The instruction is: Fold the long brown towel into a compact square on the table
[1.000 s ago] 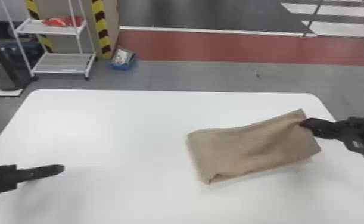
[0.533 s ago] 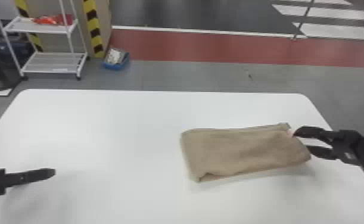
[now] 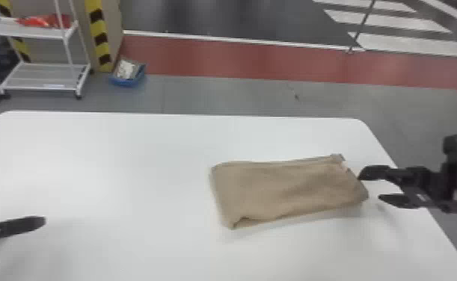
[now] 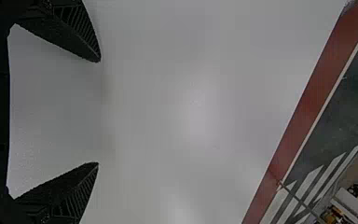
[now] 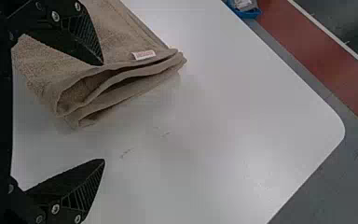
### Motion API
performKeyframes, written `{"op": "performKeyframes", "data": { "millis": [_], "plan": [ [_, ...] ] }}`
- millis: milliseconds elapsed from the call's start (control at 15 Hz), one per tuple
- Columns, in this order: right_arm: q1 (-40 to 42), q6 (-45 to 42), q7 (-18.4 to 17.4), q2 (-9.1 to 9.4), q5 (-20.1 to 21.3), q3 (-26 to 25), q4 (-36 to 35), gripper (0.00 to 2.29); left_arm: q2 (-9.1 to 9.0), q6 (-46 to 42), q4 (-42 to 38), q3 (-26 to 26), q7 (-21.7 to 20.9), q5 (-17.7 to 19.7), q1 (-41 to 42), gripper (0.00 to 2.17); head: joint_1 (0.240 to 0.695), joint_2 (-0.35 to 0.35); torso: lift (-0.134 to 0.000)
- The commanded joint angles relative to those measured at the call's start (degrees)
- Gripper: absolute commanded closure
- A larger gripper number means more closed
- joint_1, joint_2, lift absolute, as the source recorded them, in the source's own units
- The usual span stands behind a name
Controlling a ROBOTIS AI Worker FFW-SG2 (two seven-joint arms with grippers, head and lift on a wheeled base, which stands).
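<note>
The black right gripper (image 3: pixel 370 188) points inward, spread, with one folded oblong brown cloth towel (image 3: pixel 287 188) just ahead; the black left gripper (image 3: pixel 33 223), also spread, hovers above one white surface (image 3: pixel 126 168).

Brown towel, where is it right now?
In the head view, the towel lies folded on the right side of the white table, its right end next to the robot's open right claw.

Head view, high, facing down; wrist views closer, sharing table (image 3: pixel 119 168)

Workshop-like hall: hazard stripes (image 3: pixel 99 33), red floor lane (image 3: pixel 238 58)
</note>
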Motion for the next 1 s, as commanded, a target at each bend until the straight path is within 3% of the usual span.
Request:
{"op": "performKeyframes", "data": {
  "millis": [0, 333, 933],
  "plan": [
    [-0.5, 0.8, 0.0, 0.11, 0.6, 0.9, 1.7, 0.19, 0.01, 0.2, -0.2, -0.1, 0.0, -0.1, 0.2, 0.08, 0.695, -0.171, -0.124],
    [-2.5, 0.5, 0.0, 0.64, 0.1, 1.6, 2.0, 0.19, 0.01, 0.9, -1.0, 0.5, -0.1, -0.3, 0.6, 0.08, 0.695, -0.155, -0.124],
    [-6.1, -7.6, 0.0, 0.64, 6.6, 9.7, 7.4, 0.22, -0.08, 0.9, -1.1, 0.6, -0.4, -0.4, 1.2, 0.08, 0.695, -0.148, -0.124]
  ]
}}
